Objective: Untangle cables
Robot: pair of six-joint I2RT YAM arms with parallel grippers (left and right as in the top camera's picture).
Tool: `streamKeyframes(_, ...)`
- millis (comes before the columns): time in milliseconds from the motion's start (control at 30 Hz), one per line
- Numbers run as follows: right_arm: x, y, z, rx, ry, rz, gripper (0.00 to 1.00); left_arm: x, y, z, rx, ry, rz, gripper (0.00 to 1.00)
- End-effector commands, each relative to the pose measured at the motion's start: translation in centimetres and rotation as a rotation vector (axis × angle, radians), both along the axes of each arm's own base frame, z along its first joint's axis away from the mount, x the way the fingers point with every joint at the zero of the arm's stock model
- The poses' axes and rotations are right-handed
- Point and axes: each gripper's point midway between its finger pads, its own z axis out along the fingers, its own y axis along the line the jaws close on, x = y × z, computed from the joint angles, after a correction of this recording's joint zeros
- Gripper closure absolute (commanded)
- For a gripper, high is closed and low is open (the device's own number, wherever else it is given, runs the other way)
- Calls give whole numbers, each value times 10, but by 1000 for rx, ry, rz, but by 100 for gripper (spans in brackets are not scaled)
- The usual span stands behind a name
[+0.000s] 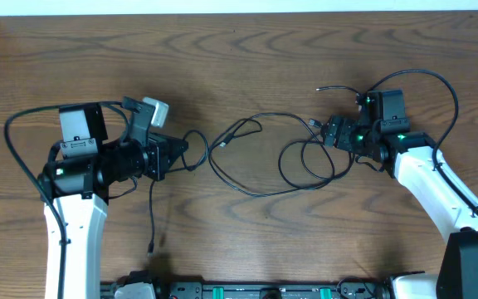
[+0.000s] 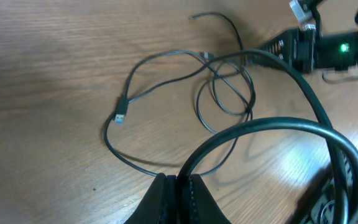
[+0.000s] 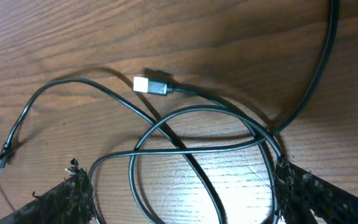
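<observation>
Left arm (image 1: 77,224): white link up from the base rail (image 1: 247,291), black motor housings past that, pale grey block (image 1: 154,109) on top, thick black wire (image 1: 8,133) looping on the side away from the rail. Right arm (image 1: 434,178): white link, black wrist, green lights (image 1: 401,126), black wire (image 1: 453,95) arcing beyond. Left gripper (image 1: 185,149) black, wedge-shaped. Right gripper (image 1: 326,131) black, jaws with rough, frayed-looking faces.

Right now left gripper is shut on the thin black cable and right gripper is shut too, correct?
No: the right gripper is open, fingers wide apart over the thin black cable, per the right wrist view. The left gripper is shut on it.
</observation>
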Motion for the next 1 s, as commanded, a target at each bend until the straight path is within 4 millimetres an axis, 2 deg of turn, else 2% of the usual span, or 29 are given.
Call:
streamKeyframes(0, -2, 1, -1, -6, 4, -7, 10, -1, -15, -7, 8, -27, -123, 92)
streamKeyframes(133, -2, 1, -2, -6, 6, -7, 10, -3, -41, -23, -2, 28, -219, 93)
streamKeyframes(167, -2, 1, -2, -6, 6, -7, 10, -4, -53, -32, -3, 58, -262, 93)
streamKeyframes(300, -3, 0, -2, -7, 11, -7, 10, -6, -65, -64, 59, 173, -280, 92)
streamKeyframes(367, -4, 0, -3, -8, 16, -7, 10, -1, -61, -84, 124, 257, -212, 93)
streamKeyframes(433, -4, 0, -3, -8, 17, -7, 10, 12, -51, -107, 203, 354, -60, 93)
streamKeyframes(467, -4, 0, -3, -8, 17, -7, 10, 28, -34, -130, 255, 484, 222, 93)
streamKeyframes(500, -4, 0, -3, -8, 17, -7, 10, 32, -30, -136, 258, 524, 307, 93)
streamKeyframes(567, -4, 0, -3, -8, 17, -7, 10, 34, -25, -144, 242, 599, 445, 92)
streamKeyframes(667, -4, 0, -3, -8, 17, -7, 10, 35, -25, -151, 201, 680, 556, 93)
streamKeyframes(867, -4, 0, -3, -8, 17, -7, 10, 40, -26, -156, 188, 686, 576, 92)
streamKeyframes(933, -4, 0, -3, -8, 17, -7, 10, 40, -27, -155, 175, 697, 599, 83)
streamKeyframes(967, -4, 0, -3, -8, 18, -7, 10, 40, -27, -155, 173, 701, 606, 75)
